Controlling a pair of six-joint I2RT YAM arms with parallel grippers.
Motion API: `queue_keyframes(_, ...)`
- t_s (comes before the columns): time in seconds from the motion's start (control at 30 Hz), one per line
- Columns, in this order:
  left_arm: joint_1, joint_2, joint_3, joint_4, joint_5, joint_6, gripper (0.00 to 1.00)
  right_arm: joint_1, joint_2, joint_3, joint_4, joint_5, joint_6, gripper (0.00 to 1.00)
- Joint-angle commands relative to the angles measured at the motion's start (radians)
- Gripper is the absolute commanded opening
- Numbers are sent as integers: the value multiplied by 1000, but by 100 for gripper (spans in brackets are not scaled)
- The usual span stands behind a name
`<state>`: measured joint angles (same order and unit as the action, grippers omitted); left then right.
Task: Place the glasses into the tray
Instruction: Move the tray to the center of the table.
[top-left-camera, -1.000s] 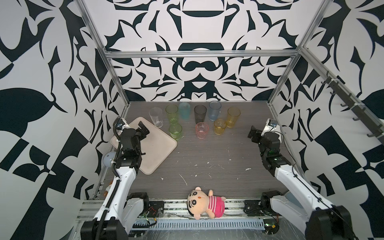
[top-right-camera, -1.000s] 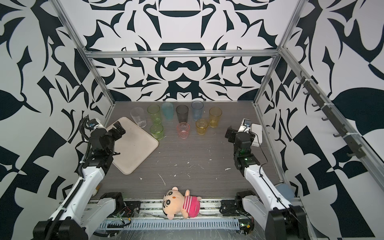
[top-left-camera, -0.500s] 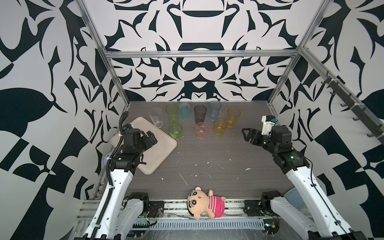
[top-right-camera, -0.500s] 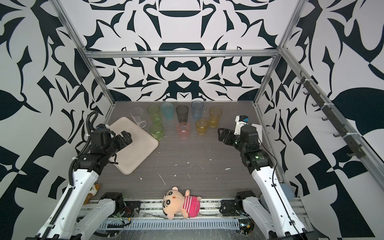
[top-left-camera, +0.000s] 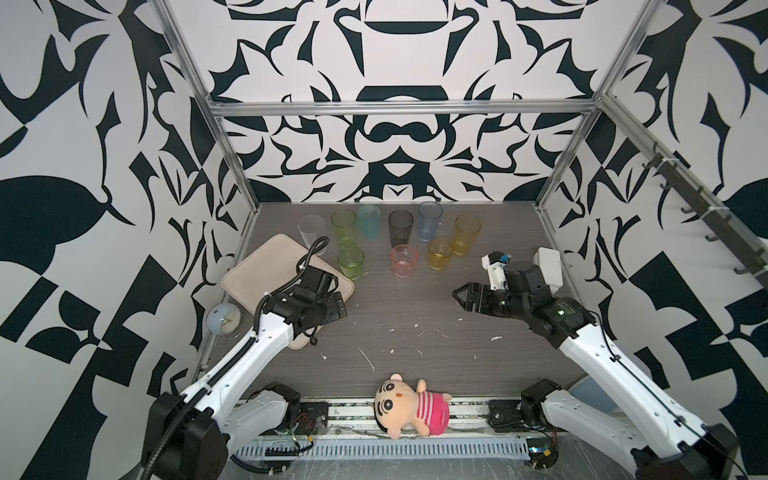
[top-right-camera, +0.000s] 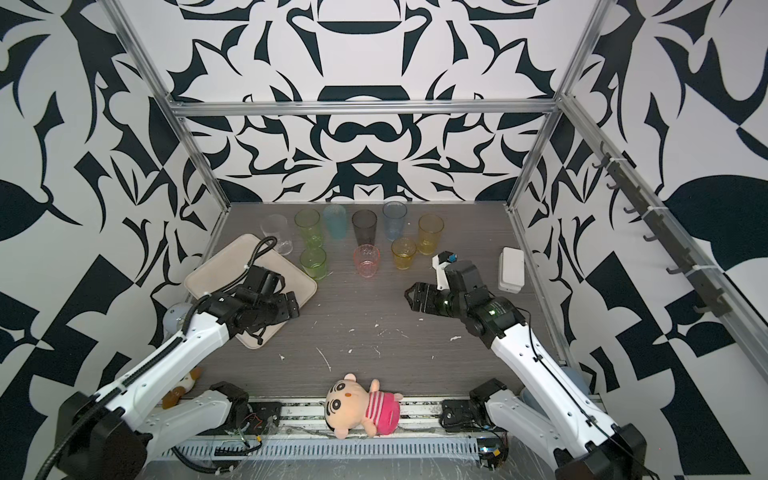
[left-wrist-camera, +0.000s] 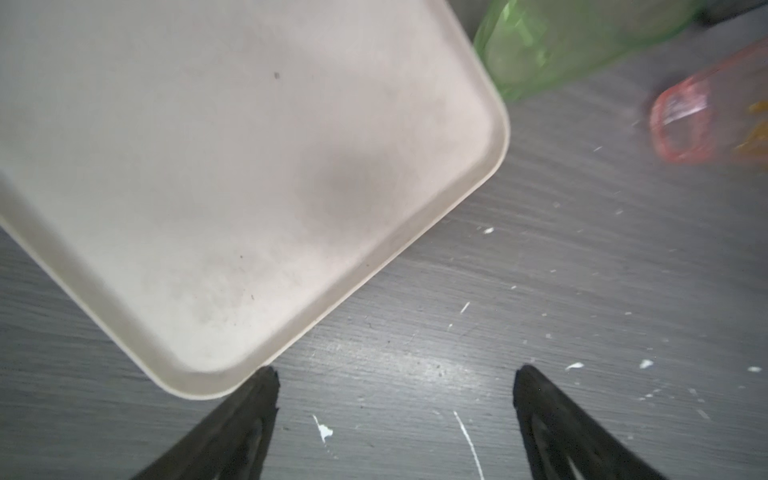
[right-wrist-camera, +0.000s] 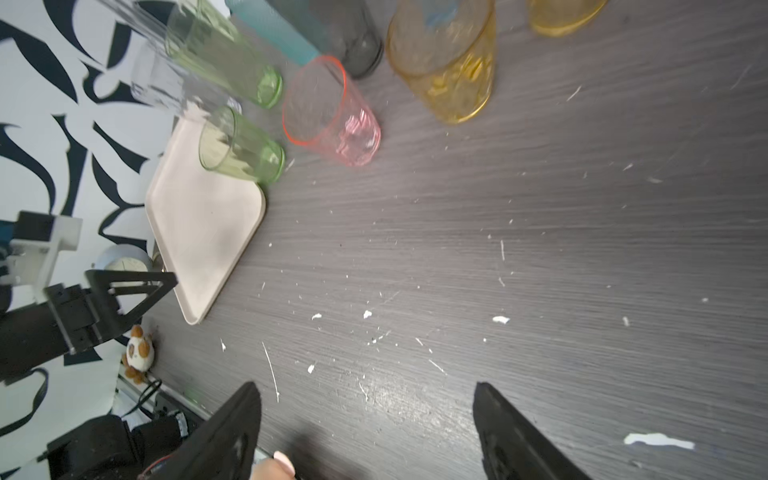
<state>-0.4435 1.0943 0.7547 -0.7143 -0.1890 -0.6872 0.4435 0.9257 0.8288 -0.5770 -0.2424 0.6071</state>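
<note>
1. Where both arms were folded back by their side walls a second ago, they have now swung out and down over the table (top-left-camera: 415, 316).
2. The left gripper (left-wrist-camera: 395, 374) has moved from the tray's far side to the tray (top-left-camera: 266, 266) edge that faces table centre. One fingertip is over the rim and the gap is over bare table. Jaws are spread wide with nothing between them.
3. The right gripper (right-wrist-camera: 365, 390) has left the white box (top-left-camera: 548, 266) and now hangs over bare table, pointing toward the glasses. It is also wide open and empty.
4. The glasses haven't moved. All nine stand upright on the table at the far end:
   - back row: clear glass (top-left-camera: 311, 230), tall green glass (top-left-camera: 344, 227), teal glass (top-left-camera: 369, 220), grey glass (top-left-camera: 400, 227), blue glass (top-left-camera: 429, 220), tall yellow glass (top-left-camera: 467, 232)
   - front row: short green glass (top-left-camera: 351, 262), pink glass (top-left-camera: 404, 260), short yellow glass (top-left-camera: 440, 252)
5. The short green glass sits just beside the tray's corner. I can't tell whether it touches.
6. The tray is bare, so nothing has been placed yet. My read is that this is the approach for the first pick. The short green glass is nearest for the left arm, and the pink or short yellow for the right.
7. There's no readable writing or brand on the glasses, tray or white box. The plush doll (top-left-camera: 411, 411) at the front shows only pink stripes.
</note>
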Motion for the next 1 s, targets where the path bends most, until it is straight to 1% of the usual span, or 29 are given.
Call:
queue_keyframes(0.0,-2,26,-28,-8,-8,-16,91,29,4,-4,24,28,27,83)
queue_keyframes(0.13,-2,62,-24,-6,-6,-19,90,48,13,-10,37,26,31,81)
queue_keyframes(0.23,-3,92,-34,11,32,-21,88,53,24,-10,39,22,30,80)
queue_keyframes(0.3,-1,109,-41,14,28,-36,86,55,28,-13,45,19,31,80)
queue_keyframes(0.43,-2,127,-56,31,18,-50,86,60,36,-22,61,10,33,79)
queue_keyframes(0.63,2,170,-57,46,-33,-60,86,67,53,-25,69,2,30,78)
queue_keyframes(0.8,20,231,-64,83,-31,-60,86,70,58,-30,74,1,31,77)
queue_keyframes(0.97,48,269,-80,124,1,-38,86,72,65,-30,77,1,26,77)
